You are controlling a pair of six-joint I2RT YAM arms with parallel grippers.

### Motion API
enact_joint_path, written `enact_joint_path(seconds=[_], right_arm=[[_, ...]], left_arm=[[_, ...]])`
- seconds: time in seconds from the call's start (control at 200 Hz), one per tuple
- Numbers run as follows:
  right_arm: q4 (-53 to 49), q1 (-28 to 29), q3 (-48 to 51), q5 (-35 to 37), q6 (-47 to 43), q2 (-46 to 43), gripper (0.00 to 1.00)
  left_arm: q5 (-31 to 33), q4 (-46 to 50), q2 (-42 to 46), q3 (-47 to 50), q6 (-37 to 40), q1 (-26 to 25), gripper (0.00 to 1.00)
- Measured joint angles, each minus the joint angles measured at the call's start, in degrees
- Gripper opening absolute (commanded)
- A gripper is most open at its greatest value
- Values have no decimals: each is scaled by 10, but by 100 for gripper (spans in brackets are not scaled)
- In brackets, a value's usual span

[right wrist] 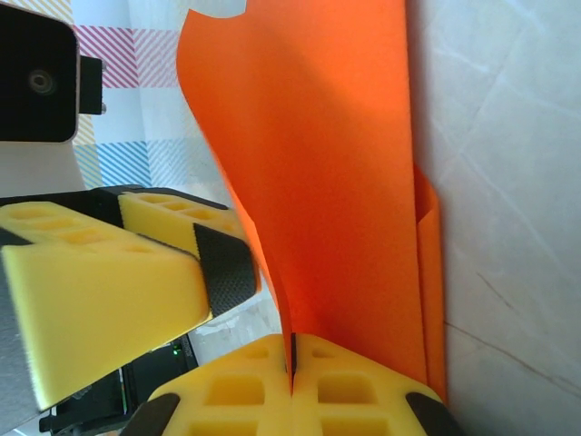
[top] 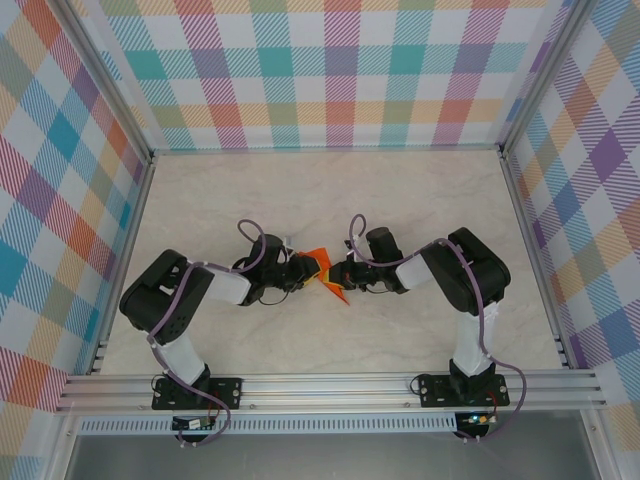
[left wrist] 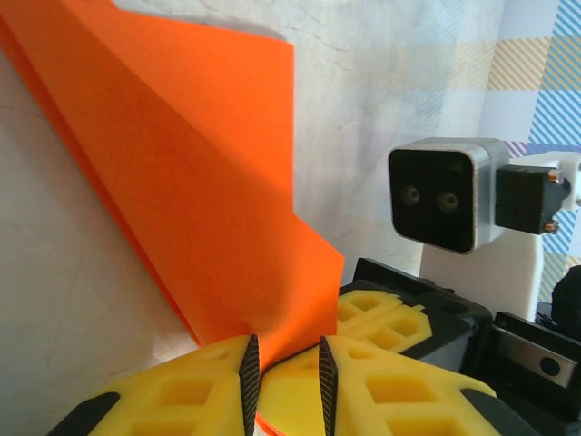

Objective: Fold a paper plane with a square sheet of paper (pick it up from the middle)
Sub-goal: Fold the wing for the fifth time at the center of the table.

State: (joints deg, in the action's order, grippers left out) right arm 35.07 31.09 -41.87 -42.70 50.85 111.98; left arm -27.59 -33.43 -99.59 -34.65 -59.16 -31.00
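The folding is begun but far from finished. The square sheet of paper point(top: 322, 268) sits between the two arms over the middle of the surface point(top: 350, 200). It shows a slanting crease and doubled layers, with a pointed nose but no wings yet. The right fingers point(right wrist: 236, 391) are pressed together, pinching an edge of the sheet in their seam. The left fingers point(left wrist: 182, 395) stand slightly apart with a folded corner between their pads; whether they truly clamp it I cannot tell.

My table point(top: 330, 195) has a pale, marble-like top, evenly lit. Around it stand three walls point(top: 330, 70) covered with a plaid pattern in pastel colours, and aluminium rails point(top: 330, 385) run along the near edge.
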Motion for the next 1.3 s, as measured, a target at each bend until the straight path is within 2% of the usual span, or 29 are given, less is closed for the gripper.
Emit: enact_joint_path(seconds=[0.195, 0.46, 0.9, 1.105, 1.3], right_arm=[[0, 0, 0, 0, -1, 1, 0], [-19, -3, -3, -3, -19, -2, 14], [-175, -3, -14, 11, -111, -62, 29], [-265, -2, -17, 49, -170, -114, 33], [-352, 18, -25, 141, -229, -186, 34]], left_arm=[[-1, -4, -14, -4, 0, 0, 25], [-4, -13, -23, -7, 0, 0, 24], [-3, -7, -36, -19, 0, -1, 23], [-4, 2, -38, -25, 0, -1, 23], [-2, 5, -42, -33, 0, -1, 23]])
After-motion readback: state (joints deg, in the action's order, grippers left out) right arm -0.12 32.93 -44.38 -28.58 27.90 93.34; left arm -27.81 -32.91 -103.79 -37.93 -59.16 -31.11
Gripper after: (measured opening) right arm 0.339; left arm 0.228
